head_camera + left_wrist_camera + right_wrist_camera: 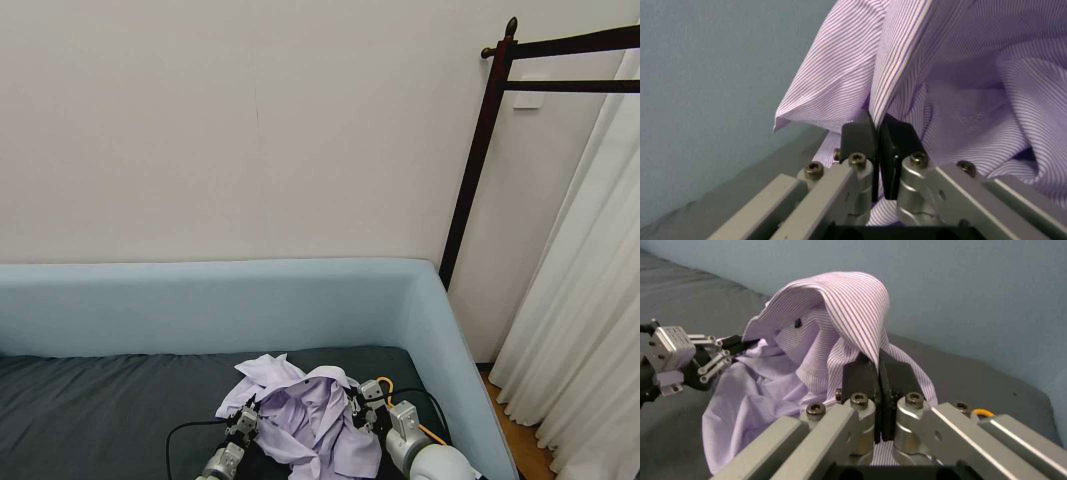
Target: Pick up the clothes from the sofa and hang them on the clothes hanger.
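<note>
One pale blue sofa (300, 300) spans the view, its dark grey seat (100, 410) running to the right-hand armrest. Beyond that armrest the dark wooden clothes hanger (470, 190) stands upright against the wall, its bars bare, with a white curtain (590, 300) beside it. The lilac striped shirt (310, 415) lies crumpled on the seat near its right end, close to the front edge. Both arms reach in low over that front edge, fingers pointing toward the backrest. The left hand (877, 125) is pinched tight on a fold at the shirt's left side, pads pressed together with cloth between. The right hand (878, 362) is likewise clamped on a fold at the right side, where the fabric rises in a hood-like peak.
</note>
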Motion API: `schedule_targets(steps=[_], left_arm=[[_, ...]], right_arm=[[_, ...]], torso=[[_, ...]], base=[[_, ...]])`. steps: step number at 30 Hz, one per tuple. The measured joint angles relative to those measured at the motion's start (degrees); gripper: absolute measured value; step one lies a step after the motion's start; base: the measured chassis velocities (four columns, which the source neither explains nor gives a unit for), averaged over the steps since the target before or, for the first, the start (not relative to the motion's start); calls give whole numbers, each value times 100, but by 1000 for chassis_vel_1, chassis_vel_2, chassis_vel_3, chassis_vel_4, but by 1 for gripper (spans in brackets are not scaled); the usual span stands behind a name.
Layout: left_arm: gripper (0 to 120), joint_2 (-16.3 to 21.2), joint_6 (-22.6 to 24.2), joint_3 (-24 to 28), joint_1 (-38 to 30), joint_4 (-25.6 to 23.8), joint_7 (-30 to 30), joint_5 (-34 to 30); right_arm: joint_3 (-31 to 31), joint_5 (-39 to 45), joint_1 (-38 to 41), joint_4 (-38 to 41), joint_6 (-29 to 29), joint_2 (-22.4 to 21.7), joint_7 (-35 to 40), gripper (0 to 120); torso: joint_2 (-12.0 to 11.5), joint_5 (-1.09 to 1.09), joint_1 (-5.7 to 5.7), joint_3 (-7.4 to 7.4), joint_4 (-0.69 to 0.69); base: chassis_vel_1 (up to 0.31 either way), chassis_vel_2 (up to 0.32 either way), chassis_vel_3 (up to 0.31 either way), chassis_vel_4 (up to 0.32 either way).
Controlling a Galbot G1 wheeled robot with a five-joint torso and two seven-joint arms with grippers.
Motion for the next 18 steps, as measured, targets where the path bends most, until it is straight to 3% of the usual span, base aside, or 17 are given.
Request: schedule_targets(steps=[3,4,6,7,11,12,15,16,18], left_arm=[[0,292,296,89,165,-721,1,-247],[0,292,296,89,165,-721,1,-247],[0,644,785,179,368,-1558,-22,-715],[0,644,785,179,368,-1558,-22,-715],[0,1691,2064,258,631,-3778,-282,-2045],[0,1691,2064,258,631,-3778,-282,-2045],[0,2329,2869,297,498,-5046,-520,-2821],[0,2329,2869,297,498,-5046,-520,-2821],[0,2657,3370,364,211,-5671,-700,-3275]], right_arm=[[58,2,24,2,-2,-49,-5,0],[58,2,24,2,-2,-49,-5,0],[98,21,131,3,-53,-101,20,0],[98,21,131,3,-53,-101,20,0],[173,291,543,153,-240,-313,122,0],[173,291,543,153,-240,-313,122,0],[180,616,1048,305,-426,-527,220,0],[180,616,1048,305,-426,-527,220,0],[129,829,1423,320,-497,-673,270,0]], torso=[[0,0,0,0,-2],[0,0,0,0,-2],[0,-1,0,1,0],[0,-1,0,1,0],[0,0,0,0,1],[0,0,0,0,1],[0,0,0,0,1],[0,0,0,0,1],[1,0,0,0,1]], base=[[0,0,0,0],[0,0,0,0],[0,0,0,0],[0,0,0,0],[0,0,0,0],[0,0,0,0],[0,0,0,0],[0,0,0,0],[0,0,0,0]])
